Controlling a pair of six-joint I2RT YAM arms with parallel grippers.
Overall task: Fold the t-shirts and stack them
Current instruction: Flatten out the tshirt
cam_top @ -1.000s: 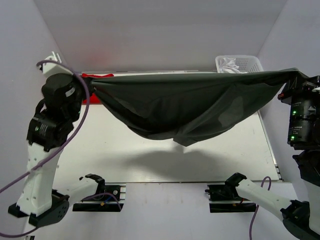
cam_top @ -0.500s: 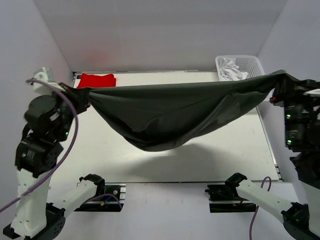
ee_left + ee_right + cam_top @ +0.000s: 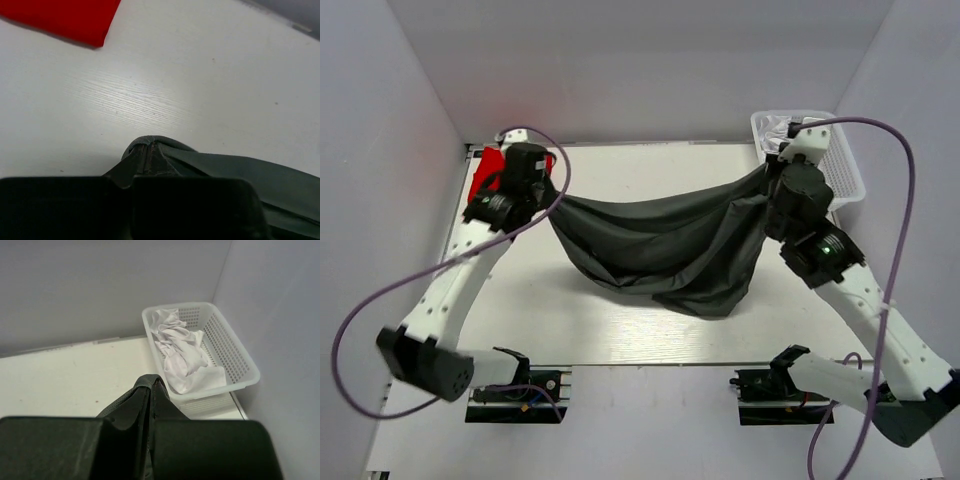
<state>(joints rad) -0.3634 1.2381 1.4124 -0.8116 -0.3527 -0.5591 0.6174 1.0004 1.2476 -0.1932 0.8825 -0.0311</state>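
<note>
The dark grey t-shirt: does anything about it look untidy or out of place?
Yes. The dark grey t-shirt hangs bunched between the left gripper and the right gripper, both shut on its edge. Its sagging middle is crumpled, not spread flat on the table. The red t-shirt lies at the far left corner.

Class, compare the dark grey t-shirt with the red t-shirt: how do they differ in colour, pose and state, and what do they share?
The grey t-shirt is dark charcoal; the red t-shirt is bright red. The grey t-shirt hangs sagging between the left gripper and right gripper; the red t-shirt lies flat on the table. Both grippers are shut on the grey t-shirt; nothing holds the red t-shirt. Both are plain cloth.
</note>
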